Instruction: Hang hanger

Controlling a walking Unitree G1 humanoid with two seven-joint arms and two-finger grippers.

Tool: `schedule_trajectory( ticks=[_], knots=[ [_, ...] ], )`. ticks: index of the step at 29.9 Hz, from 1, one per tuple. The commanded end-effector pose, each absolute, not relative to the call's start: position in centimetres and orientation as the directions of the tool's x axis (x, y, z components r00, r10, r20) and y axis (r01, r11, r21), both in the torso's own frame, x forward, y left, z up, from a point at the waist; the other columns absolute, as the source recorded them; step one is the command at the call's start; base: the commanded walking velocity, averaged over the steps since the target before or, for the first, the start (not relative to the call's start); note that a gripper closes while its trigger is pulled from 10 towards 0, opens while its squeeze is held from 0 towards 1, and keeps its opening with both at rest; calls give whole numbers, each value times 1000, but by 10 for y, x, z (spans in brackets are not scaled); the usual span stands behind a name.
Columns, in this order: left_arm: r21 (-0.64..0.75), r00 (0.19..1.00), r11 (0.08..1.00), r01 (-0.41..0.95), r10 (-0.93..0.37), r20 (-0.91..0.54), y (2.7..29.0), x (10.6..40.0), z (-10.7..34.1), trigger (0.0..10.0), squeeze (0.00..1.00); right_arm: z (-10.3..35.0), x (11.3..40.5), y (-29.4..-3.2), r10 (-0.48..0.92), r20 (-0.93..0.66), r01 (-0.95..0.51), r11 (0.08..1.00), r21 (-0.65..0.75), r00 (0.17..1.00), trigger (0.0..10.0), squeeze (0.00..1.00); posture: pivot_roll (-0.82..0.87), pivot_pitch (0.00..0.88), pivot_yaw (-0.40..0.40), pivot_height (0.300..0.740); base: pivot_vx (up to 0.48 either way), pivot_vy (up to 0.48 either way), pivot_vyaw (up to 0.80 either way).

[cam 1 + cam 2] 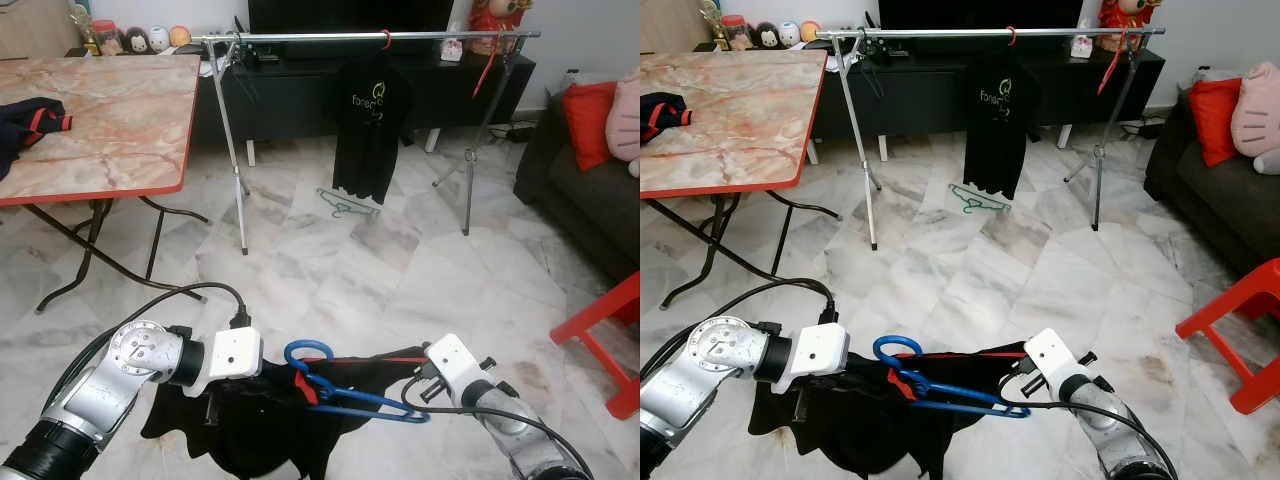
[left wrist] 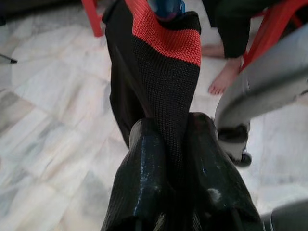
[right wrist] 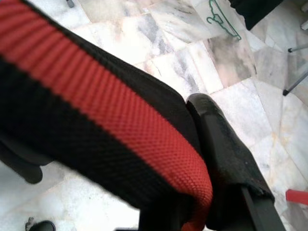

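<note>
Claws apparently pinch garment, hanger inside.

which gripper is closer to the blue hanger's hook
Left. The left gripper grips the black shirt just beside the blue hanger's hook; the right gripper is at the hanger's far end.

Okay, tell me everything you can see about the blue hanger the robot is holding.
The blue hanger looks like thick moulded plastic with a rounded hook. It lies nearly level, low in front of the robot, hook toward the robot's left. A black garment with red trim is draped over it and sags toward the marble floor. The left end effector pinches the fabric by the hook; the right end effector grips the garment's red-trimmed edge at the other end.
</note>
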State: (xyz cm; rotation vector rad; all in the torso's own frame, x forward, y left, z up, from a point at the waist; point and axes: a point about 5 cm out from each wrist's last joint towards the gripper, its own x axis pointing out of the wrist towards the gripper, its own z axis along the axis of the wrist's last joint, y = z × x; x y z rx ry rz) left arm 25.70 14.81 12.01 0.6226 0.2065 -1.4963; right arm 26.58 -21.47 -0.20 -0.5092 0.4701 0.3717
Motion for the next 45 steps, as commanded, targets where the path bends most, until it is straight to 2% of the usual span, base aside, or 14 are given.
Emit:
schedule_trajectory(
  ticks=[1,7,8,11,12,13,14,22,32,38,41,43,44,45],
  knots=[
    [285,95,-50,957,-875,-475,150,260,133,10000,0,-4,261,-236,142,-546,-404,823,-398,826,0,0,-49,0,-85,740,0,0,0],
    [272,53,-107,956,-851,-522,143,254,122,10000,0,-7,260,-230,152,-550,-412,825,-386,821,0,0,-51,0,-83,740,0,0,0],
    [266,46,-112,957,-852,-522,141,252,119,10000,0,-6,262,-228,157,-546,-412,827,-383,823,902,0,-51,0,-83,740,0,0,0],
    [259,34,-124,958,-847,-530,137,250,115,10000,0,-3,266,-225,173,-529,-404,841,-359,831,4902,0,-51,0,-84,740,0,0,0],
    [261,33,-130,957,-842,-539,136,249,113,10000,0,0,269,-224,189,-521,-406,848,-341,832,10000,0,-51,0,-84,740,0,0,0],
    [262,33,-131,956,-840,-542,136,249,113,10000,0,0,270,-223,197,-518,-408,850,-332,832,10000,0,-51,0,-84,740,0,0,0],
    [263,36,-129,956,-840,-542,135,249,112,10000,0,3,272,-221,234,-511,-423,858,-291,827,10000,1000,-50,0,-84,740,0,0,0],
    [271,49,-116,956,-844,-534,130,250,110,10000,0,5,274,-214,344,-541,-512,836,-195,768,10000,1000,-50,0,-84,740,0,0,0],
    [283,73,-93,955,-849,-524,128,252,108,10000,0,1,259,-219,515,-652,-711,701,-51,556,10000,1000,-45,0,-82,740,0,0,0],
    [279,72,-91,956,-849,-524,128,250,107,10000,0,8,254,-228,575,-653,-749,662,19,492,10000,1000,-45,0,-79,740,0,0,0],
    [274,68,-92,957,-850,-523,127,248,106,10000,0,27,264,-238,599,-566,-714,700,26,566,10000,1000,-44,0,-78,740,0,0,0],
    [270,73,-83,959,-851,-520,126,247,104,10000,0,56,285,-252,548,-408,-589,808,30,730,10000,1000,-48,0,-76,740,0,0,0],
    [270,73,-83,959,-851,-520,126,247,104,10000,0,56,285,-252,548,-408,-589,808,30,730,10000,1000,-48,0,-76,740,0,0,0],
    [271,88,-64,960,-854,-513,125,248,102,10000,0,80,300,-264,483,-266,-488,871,50,834,10000,1000,-48,0,-76,740,0,0,0]
  ],
)
